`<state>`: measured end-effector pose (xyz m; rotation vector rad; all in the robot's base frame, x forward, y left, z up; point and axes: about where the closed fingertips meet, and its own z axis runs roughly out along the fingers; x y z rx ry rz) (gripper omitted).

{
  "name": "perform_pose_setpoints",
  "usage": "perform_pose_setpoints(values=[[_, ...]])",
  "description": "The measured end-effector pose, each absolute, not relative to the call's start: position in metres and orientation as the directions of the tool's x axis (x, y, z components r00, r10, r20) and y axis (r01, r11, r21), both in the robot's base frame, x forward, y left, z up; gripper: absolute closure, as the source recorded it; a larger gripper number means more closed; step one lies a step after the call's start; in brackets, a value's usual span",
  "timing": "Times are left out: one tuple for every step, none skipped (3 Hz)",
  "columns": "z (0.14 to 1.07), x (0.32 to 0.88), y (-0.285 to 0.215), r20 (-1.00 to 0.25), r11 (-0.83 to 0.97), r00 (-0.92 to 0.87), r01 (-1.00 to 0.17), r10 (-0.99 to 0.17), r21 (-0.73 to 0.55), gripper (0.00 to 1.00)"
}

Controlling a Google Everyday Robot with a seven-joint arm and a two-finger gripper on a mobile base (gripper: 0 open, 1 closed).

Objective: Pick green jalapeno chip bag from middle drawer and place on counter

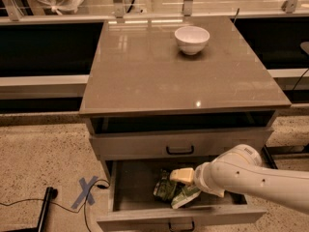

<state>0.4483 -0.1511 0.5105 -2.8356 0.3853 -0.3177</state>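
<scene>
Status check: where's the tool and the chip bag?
Tool inside open middle drawer, at green jalapeno chip bag. Bag lies in drawer. White bowl on counter, far side.
</scene>
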Motion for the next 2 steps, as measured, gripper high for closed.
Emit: perform_pose_setpoints(values=[[0.493,0.460,-0.150,0.200,-0.930,0.939,-0.213,-0.280,-0.299,0.00],[0.471,0.471,-0.147,0.203,-0.928,0.941,-0.199,-0.270,-0.315,0.00]])
